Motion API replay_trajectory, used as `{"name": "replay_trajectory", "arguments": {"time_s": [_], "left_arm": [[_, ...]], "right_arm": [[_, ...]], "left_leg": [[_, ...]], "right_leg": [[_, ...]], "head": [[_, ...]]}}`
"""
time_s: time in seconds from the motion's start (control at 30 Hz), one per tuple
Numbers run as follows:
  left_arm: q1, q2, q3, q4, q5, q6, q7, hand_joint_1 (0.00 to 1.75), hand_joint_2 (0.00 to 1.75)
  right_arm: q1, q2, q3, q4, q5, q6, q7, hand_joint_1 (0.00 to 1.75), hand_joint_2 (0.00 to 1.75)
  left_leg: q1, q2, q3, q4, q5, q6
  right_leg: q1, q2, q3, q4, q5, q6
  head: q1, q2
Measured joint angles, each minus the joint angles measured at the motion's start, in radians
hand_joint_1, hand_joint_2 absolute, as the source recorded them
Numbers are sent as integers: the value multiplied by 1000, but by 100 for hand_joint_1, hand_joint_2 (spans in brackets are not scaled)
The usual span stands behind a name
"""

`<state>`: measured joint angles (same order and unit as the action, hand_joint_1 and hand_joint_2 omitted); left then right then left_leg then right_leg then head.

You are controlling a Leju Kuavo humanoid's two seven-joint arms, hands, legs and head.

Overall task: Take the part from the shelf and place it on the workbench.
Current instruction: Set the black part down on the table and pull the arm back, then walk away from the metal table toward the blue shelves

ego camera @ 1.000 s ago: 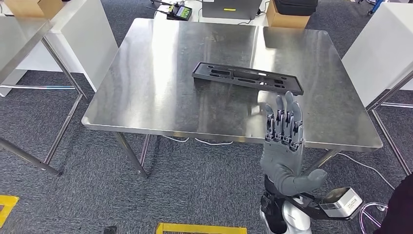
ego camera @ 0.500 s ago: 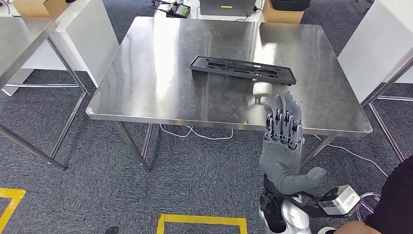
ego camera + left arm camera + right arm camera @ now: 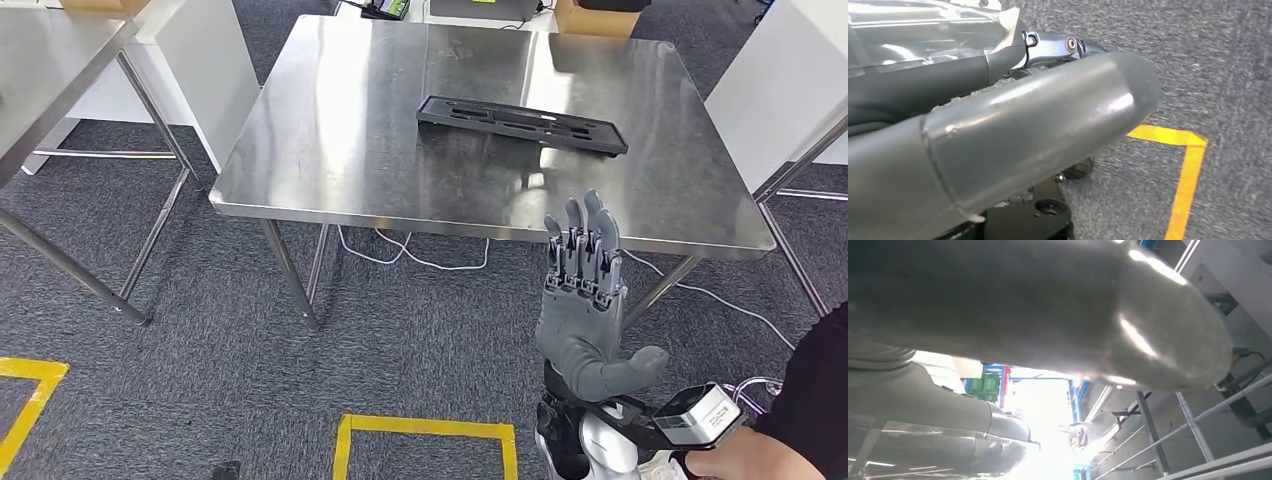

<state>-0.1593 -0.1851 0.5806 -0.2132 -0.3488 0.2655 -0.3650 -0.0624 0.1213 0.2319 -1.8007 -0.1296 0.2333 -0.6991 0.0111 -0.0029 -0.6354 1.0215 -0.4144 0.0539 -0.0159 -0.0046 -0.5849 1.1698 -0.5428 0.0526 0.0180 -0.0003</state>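
Note:
The part (image 3: 520, 124), a long flat black plastic panel with cut-outs, lies on the steel workbench (image 3: 340, 150) just right of its middle. My right hand (image 3: 583, 290) is raised in front of the bench's near edge, well short of the part, fingers straight and thumb spread, holding nothing. In the right wrist view its thick grey thumb (image 3: 1048, 305) looms against ceiling lights. My left hand (image 3: 998, 130) hangs over the carpet with thumb and fingers stretched out and nothing in it.
A second steel table (image 3: 50, 60) and a white cabinet (image 3: 180, 60) stand at the left, another white unit (image 3: 780, 90) at the right. Cables (image 3: 420, 262) trail under the bench. Yellow floor tape (image 3: 425, 440) lies near me. A person's dark sleeve (image 3: 815, 400) is beside my right wrist.
The whole view has shifted: the bench with the part now sits farther off and higher in the picture. My right hand keeps its raised, spread pose. A person's hand has come in at lower right.

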Motion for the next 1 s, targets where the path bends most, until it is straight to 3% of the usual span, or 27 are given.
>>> {"name": "replay_trajectory", "arguments": {"time_s": [0.07,0.1,0.13,0.2,0.27,0.37,0.4,0.43,0.53,0.57,0.63,0.73,0.8,0.87,0.9,0.93,0.97,1.0], "left_arm": [[0,0,0,0,0,0,0,0,0],[0,-1,0,0,-1,0,0,0,0],[0,-1,0,0,-1,0,0,0,0],[1,-1,0,0,-1,1,1,0,0],[2,0,0,0,-1,3,1,0,0],[3,1,0,0,-1,7,1,0,0],[3,1,0,0,-1,7,1,0,0],[3,1,0,0,-1,8,1,0,0],[1,0,0,0,-1,8,0,0,0],[1,0,0,0,-1,8,0,0,0],[0,1,0,0,-1,8,-1,0,0],[-1,1,0,0,0,8,-4,0,0],[0,0,0,0,0,8,-4,0,0],[1,0,0,0,0,8,-5,0,0],[1,0,0,0,0,8,-5,0,0],[1,0,0,0,0,8,-5,0,0],[2,0,0,0,0,8,-5,0,0],[2,-1,0,0,1,9,-5,0,0]], "right_arm": [[-4,0,0,1,1,0,0,0,0],[-5,0,0,2,2,-1,0,0,0],[-6,-1,0,4,2,-2,0,0,0],[-5,-2,-1,11,1,-5,0,0,0],[-5,-4,-1,22,1,-9,0,0,0],[-5,-6,-1,35,-1,-15,0,0,0],[-5,-6,0,39,-2,-16,0,0,0],[-5,-6,0,42,-2,-17,0,0,0],[-5,-6,0,46,-2,-17,0,0,0],[-6,-6,0,47,-3,-17,0,0,0],[-7,-6,0,47,-6,-19,1,0,0],[-5,-7,0,48,-15,-24,1,0,0],[-2,-8,-1,48,-24,-30,0,0,0],[4,-11,-2,49,-33,-42,1,0,0],[7,-13,-4,49,-37,-55,8,0,0],[10,-14,-8,50,-41,-80,22,0,0],[11,-14,-14,53,-44,-122,48,0,0],[10,-12,-22,58,-46,-174,82,0,0]], "left_leg": [[-3,-1,-11,0,16,-10],[-3,-1,-13,-1,23,-16],[-3,0,-15,-2,29,-22],[0,0,-21,2,35,-33],[5,0,-37,34,-7,-40],[12,0,-72,163,-114,-52],[12,0,-74,195,-124,-57],[14,0,-59,196,-115,-60],[14,-2,17,98,-84,-61],[10,-4,26,81,-82,-57],[-1,-5,23,75,-75,-42],[0,-3,13,52,-50,-11],[3,1,0,36,-25,4],[2,2,-23,34,-7,8],[2,2,-36,34,2,7],[2,2,-48,35,11,5],[2,2,-60,35,20,2],[3,1,-70,35,29,-2]], "right_leg": [[9,1,93,-136,14,-6],[14,1,113,-174,12,-13],[20,2,115,-187,11,-19],[16,1,101,-185,22,-34],[9,-2,91,-184,37,-54],[15,-8,65,-169,53,-70],[17,-9,52,-159,57,-70],[18,-9,36,-146,59,-70],[14,-10,-5,-114,64,-62],[13,-9,-13,-109,66,-58],[15,-8,-18,-109,73,-45],[17,-6,-31,-104,73,-26],[17,-3,-61,-39,17,-31],[13,0,-95,74,-57,-37],[12,0,-101,115,-77,-35],[10,0,-91,127,-82,-29],[7,0,-62,103,-72,-20],[5,0,-17,45,-53,-12]], "head": [[-1,0],[0,0],[0,0],[1,0],[-2,0],[-4,0],[-5,0],[-5,0],[-6,0],[-8,0],[-12,0],[-12,0],[-10,0],[-8,0],[-8,0],[-8,0],[-8,0],[-8,0]]}}
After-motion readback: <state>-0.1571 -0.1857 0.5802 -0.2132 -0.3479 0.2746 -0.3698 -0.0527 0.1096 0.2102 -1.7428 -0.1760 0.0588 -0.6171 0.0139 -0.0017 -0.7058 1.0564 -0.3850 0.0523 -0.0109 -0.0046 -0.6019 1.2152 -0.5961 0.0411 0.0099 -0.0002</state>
